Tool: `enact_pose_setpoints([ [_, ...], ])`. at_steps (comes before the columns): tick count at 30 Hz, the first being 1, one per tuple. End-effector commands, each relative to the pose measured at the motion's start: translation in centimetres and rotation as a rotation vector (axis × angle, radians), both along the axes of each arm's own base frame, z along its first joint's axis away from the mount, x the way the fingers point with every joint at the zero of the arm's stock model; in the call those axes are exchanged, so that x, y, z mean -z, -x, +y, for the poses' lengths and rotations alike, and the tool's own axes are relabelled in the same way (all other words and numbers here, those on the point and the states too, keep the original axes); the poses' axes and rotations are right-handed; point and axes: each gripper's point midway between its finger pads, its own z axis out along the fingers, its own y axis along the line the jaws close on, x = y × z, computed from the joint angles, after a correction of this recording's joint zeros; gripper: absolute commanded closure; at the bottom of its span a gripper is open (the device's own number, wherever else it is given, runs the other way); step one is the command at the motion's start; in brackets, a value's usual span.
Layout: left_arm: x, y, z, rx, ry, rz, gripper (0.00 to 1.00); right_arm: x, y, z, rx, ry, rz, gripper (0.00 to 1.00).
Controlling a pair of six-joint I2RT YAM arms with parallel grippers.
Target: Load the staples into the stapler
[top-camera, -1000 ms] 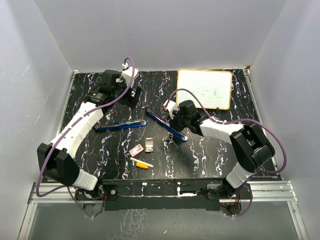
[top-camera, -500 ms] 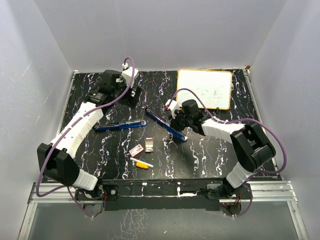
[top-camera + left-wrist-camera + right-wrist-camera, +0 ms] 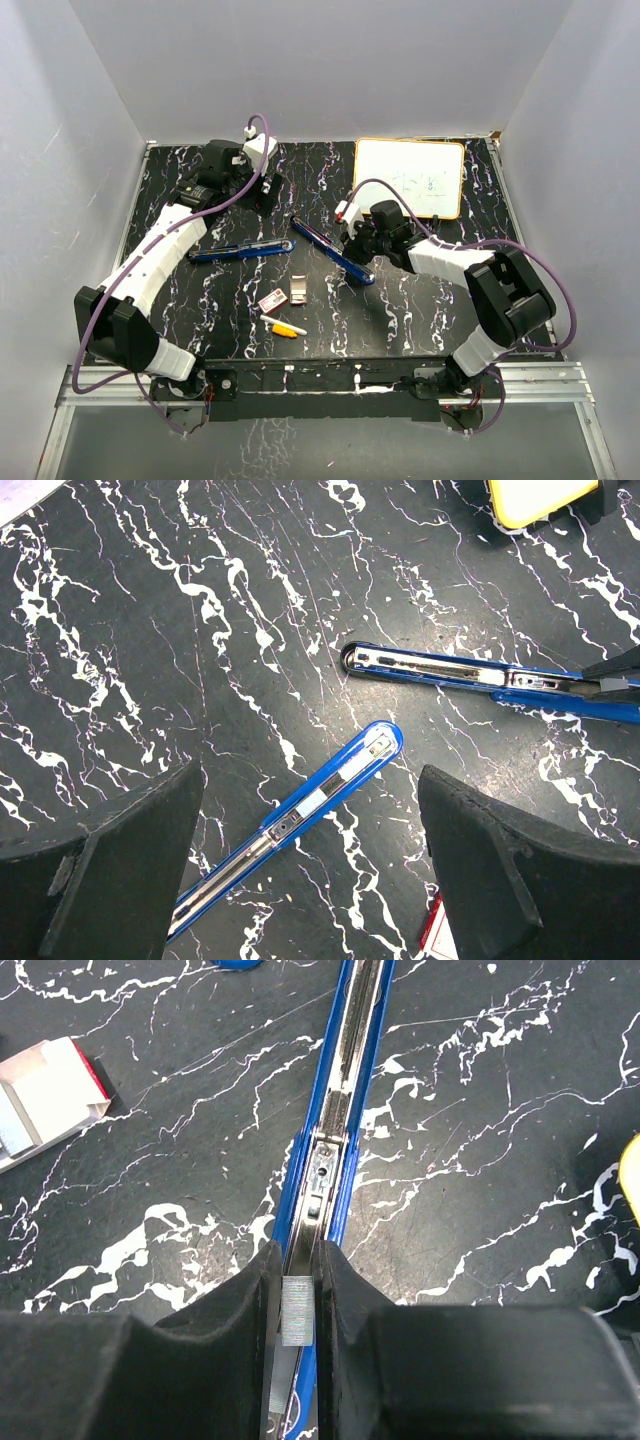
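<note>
The stapler lies as two long blue parts on the black marbled table: one (image 3: 240,251) at left, one (image 3: 333,251) at centre with its metal channel (image 3: 335,1110) facing up. My right gripper (image 3: 352,243) (image 3: 296,1260) is shut on a short silvery strip of staples (image 3: 297,1310), held directly over that channel's near end. The small red-and-white staple box (image 3: 271,300) (image 3: 45,1095) lies open in front, beside its tray (image 3: 297,291). My left gripper (image 3: 268,190) (image 3: 308,780) hangs open above the left part (image 3: 300,820), holding nothing.
A yellow-and-white marker (image 3: 285,327) lies near the front edge, just in front of the box. A yellow-framed whiteboard (image 3: 409,178) lies flat at the back right. White walls enclose the table on three sides.
My right wrist has shifted slightly to the right over the centre stapler part, still gripping the strip. The left arm has not moved.
</note>
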Motion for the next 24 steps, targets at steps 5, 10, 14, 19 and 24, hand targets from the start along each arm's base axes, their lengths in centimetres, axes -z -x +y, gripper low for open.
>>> enact_pose_setpoints([
  [5, -2.87, 0.56, 0.38, 0.008, 0.025, -0.062, 0.13, -2.57, -0.52, 0.91, -0.038, -0.071, -0.096, 0.89],
  [10, -2.80, 0.59, 0.39, 0.007, 0.025, -0.060, 0.13, -2.80, -0.51, 1.06, -0.044, -0.087, -0.115, 0.89],
  [14, -2.81, 0.57, 0.36, 0.008, 0.025, -0.061, 0.13, -3.01, -0.76, 1.17, -0.035, -0.097, -0.121, 0.89],
  [19, -2.73, 0.53, 0.36, 0.007, 0.025, -0.059, 0.13, -2.98, -0.91, 1.24, -0.015, -0.113, -0.114, 0.89],
  [24, -2.65, 0.43, 0.32, 0.008, 0.024, -0.058, 0.13, -2.76, -1.37, 1.12, 0.032, -0.120, -0.091, 0.90],
])
